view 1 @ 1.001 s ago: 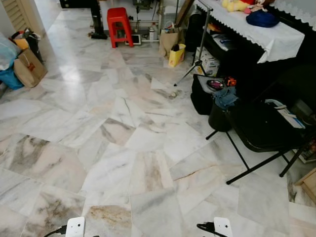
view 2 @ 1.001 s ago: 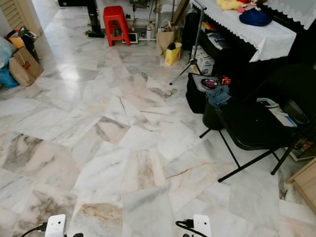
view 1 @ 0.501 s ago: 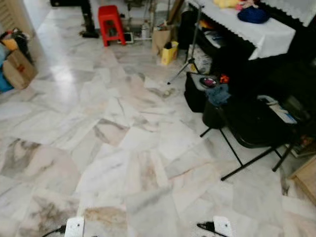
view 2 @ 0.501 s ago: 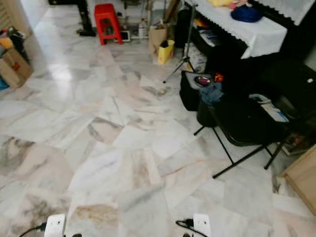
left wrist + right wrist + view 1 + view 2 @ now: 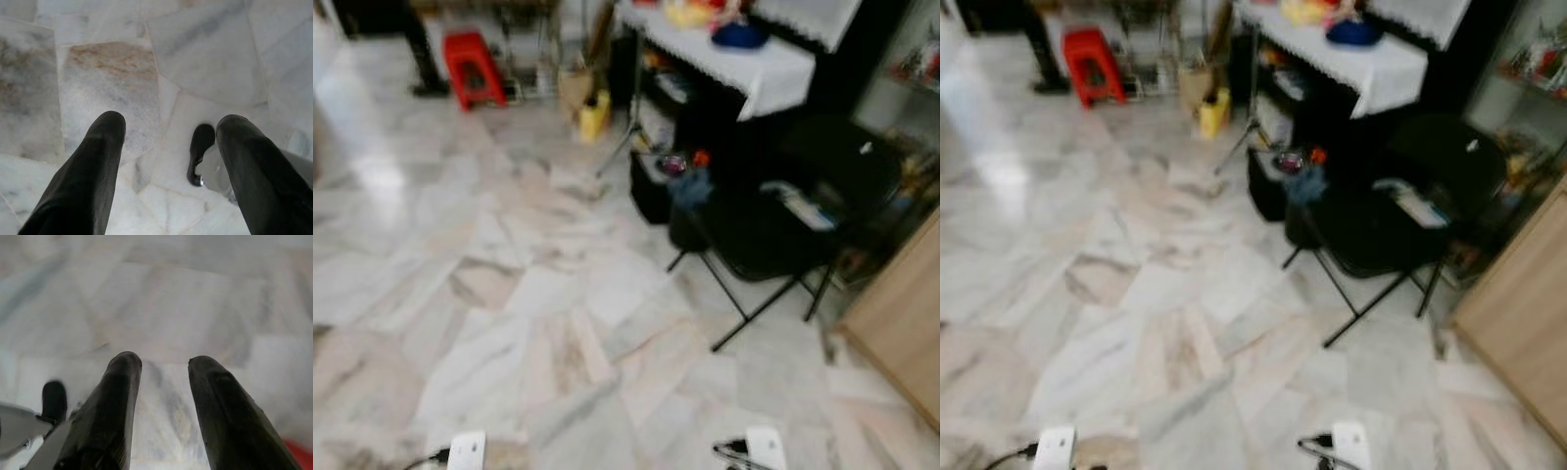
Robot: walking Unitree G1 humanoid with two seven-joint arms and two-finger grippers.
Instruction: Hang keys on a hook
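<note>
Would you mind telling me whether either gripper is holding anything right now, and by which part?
Nothing is held. The left gripper and the right gripper both have their fingers apart, with the pale marble floor showing between them.

Both eye views are blurred. The items on the white-clothed table (image 5: 773,73) cannot be identified. The wooden cabinet (image 5: 901,333) at the near right is cut off by the edge.

Ahead and to the left the marble floor (image 5: 509,294) lies open. To the right a black folding chair (image 5: 754,235) blocks the way, with a bench (image 5: 744,69) under a white cloth behind it and a wooden cabinet (image 5: 901,333) alongside. A red stool (image 5: 473,67) stands far off.
</note>
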